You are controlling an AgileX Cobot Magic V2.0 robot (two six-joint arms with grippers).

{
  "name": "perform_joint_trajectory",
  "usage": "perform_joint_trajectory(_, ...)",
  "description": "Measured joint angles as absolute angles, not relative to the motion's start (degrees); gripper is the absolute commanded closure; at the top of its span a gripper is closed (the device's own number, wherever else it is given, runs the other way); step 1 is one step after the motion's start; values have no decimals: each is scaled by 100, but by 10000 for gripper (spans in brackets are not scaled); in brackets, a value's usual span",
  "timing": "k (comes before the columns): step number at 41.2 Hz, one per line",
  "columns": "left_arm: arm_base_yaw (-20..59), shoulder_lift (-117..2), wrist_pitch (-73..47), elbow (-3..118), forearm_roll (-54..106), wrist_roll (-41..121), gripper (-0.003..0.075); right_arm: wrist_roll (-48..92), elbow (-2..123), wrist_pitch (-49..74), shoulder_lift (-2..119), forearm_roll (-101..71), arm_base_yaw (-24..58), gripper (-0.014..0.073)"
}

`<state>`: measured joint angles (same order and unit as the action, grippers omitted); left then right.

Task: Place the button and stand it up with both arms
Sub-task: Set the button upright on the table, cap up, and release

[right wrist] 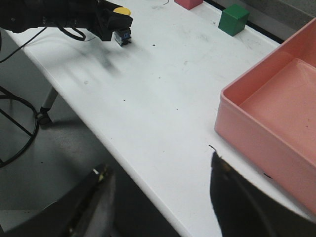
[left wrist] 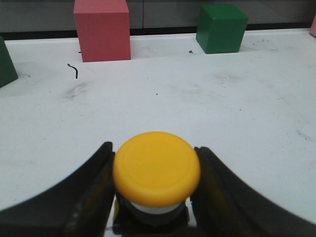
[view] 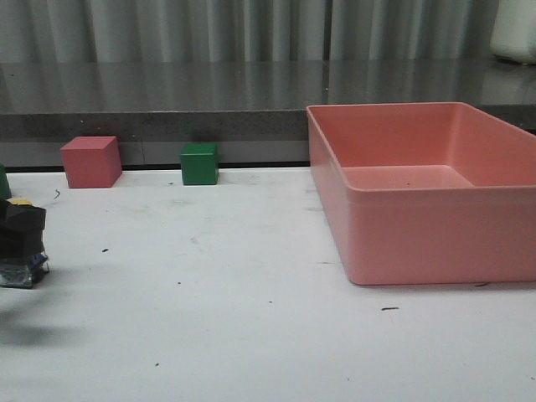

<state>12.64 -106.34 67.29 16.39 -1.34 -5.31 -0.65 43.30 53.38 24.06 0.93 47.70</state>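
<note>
Yellow plastic fills the middle of my left wrist view: the round mushroom cap of the small push-button (left wrist: 157, 170), with a pale ring and black collar under it. My left fingers (left wrist: 156, 197) sit closed against it, one black prong touching each side of the cap. In the front view the button (view: 22, 243) is at the far left edge of the white bench (view: 251, 318), its blocky black base with blue-green bits at the bench surface or just above it; I cannot tell whether it touches. My left fingers (view: 18, 224) wrap the upper part there, with a sliver of yellow showing on top.

Beyond the button, along the back edge of the bench, stand a red cube (view: 90, 161) and a smaller green cube (view: 199, 163), well apart from each other and from what I hold. A dark green edge of something else (left wrist: 7, 64) shows at the side, cut off by the frame.

My right fingers (right wrist: 163, 197) hang spread wide with nothing between them, off the near edge of the bench, over grey floor. From that wrist I see my left arm (right wrist: 54, 17) reaching in with the button (right wrist: 121, 29) at its tip, and the large, shallow salmon-pink plastic bin (right wrist: 256, 128) resting on the right side of the bench.
</note>
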Motion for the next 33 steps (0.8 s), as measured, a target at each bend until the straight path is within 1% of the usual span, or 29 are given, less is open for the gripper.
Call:
perform_joint_trajectory(10,1264,-10634,6753,1612,-122,-534,323,-65,4330,5338,2406,93,4770,146)
perform_joint_trajectory(13,1264,-10644,6683,1599,-101,-534,297,-65,4330,5338,2406,93,4770,146)
perform_joint_trajectory(25,1264,-10640,6583,1581,-78,-534,292,-65,4330,5338,2406,93,4770,146)
perform_joint_trajectory(33,1264,-10245,6547,1381,-78,-534,292,-65,4330,5338,2406,93,4770,146)
